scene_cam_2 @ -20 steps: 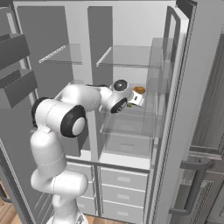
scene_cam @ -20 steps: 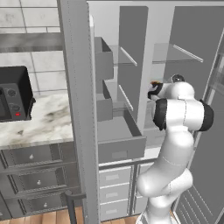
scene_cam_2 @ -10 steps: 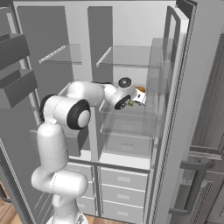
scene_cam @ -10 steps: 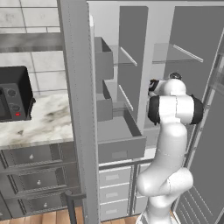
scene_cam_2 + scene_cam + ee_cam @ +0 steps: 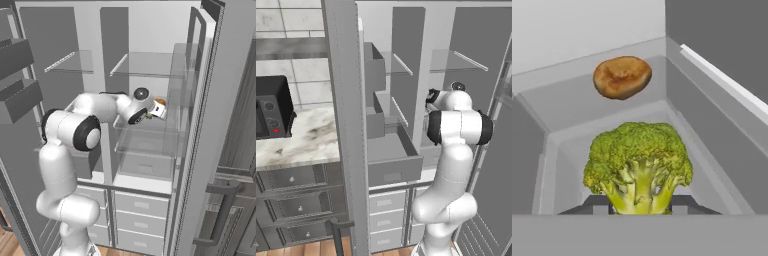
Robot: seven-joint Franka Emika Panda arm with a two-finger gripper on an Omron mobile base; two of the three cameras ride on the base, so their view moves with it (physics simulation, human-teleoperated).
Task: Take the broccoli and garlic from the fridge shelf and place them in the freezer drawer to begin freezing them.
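Note:
In the hand view the broccoli (image 5: 639, 165), a bright green floret, stands close up, its pale stem between my two dark fingertips (image 5: 599, 206). My gripper (image 5: 639, 209) is shut on that stem. It sits on the fridge shelf (image 5: 572, 102), inside the right fridge compartment. From the right base view, my gripper (image 5: 149, 115) reaches in at mid height, and a speck of the green broccoli (image 5: 148, 118) shows at its tip. The freezer drawer (image 5: 393, 170) stands pulled out, low and to the left of my arm. The garlic is hidden.
An orange-brown rounded food item (image 5: 622, 76) lies behind the broccoli near the back wall, just ahead of my hand (image 5: 160, 105). Door bins (image 5: 375, 75) hang on the open left door. Another glass shelf (image 5: 145, 70) runs above my hand. A microwave (image 5: 271, 107) sits on the counter.
My arm has reached deeper into the fridge. The gripper, open a second ago, has shut on the broccoli's stem.

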